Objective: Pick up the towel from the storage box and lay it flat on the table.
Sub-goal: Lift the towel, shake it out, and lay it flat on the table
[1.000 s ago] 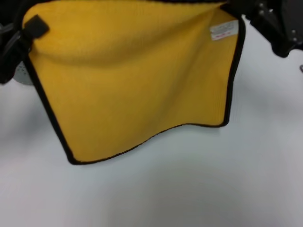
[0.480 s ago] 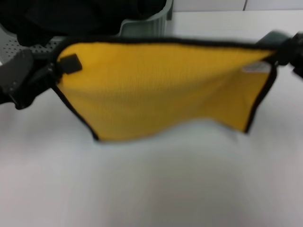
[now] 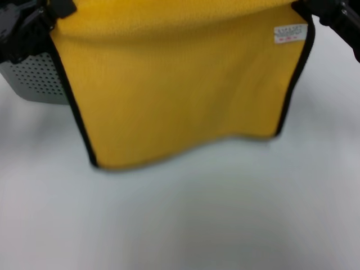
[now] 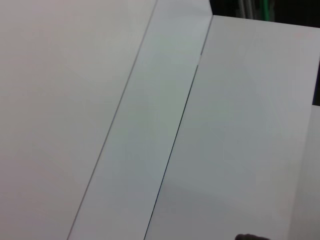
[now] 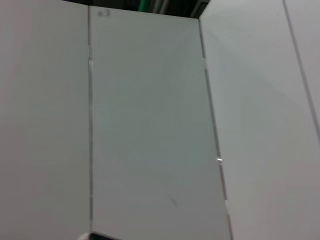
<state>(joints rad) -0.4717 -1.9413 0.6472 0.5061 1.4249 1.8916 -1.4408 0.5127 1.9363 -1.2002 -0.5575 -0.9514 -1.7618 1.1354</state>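
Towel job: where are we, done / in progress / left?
Done: the towel is out of the storage box, which sits behind its left edge. In hand: the left gripper and the right gripper each hold an upper corner, so the towel hangs spread, yellow face to the head camera, its lower edge above the table. Left: lower it flat on the table and release.

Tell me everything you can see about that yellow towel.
The towel is a bright yellow, soft-looking cloth with black stitched edging and a small white label near one top corner. It hangs spread out above the white table, held at its top corners by the left gripper and the right gripper. Its wavy bottom edge hangs free.
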